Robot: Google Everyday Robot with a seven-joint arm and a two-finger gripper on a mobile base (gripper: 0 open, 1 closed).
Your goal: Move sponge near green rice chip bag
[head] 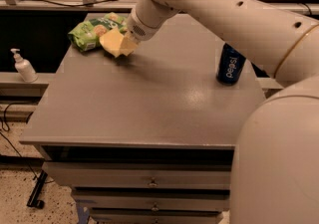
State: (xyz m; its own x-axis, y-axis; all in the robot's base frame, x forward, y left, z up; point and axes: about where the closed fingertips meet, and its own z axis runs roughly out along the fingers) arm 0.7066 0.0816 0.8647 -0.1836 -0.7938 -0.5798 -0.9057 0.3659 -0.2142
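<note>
The pale yellow sponge [113, 44] is at my gripper [125, 44] at the far left part of the table, low over the surface. The gripper is opening at the sponge's right side. The green rice chip bag [92, 31] lies just behind and left of the sponge, at the table's far left corner; the sponge overlaps its near right edge in this view. My white arm reaches in from the upper right.
A blue Pepsi can [230, 64] stands at the right side of the grey table [149, 103]. A white pump bottle [23, 66] stands on a ledge left of the table. Drawers sit below the table's front edge. My arm's large white body fills the right foreground.
</note>
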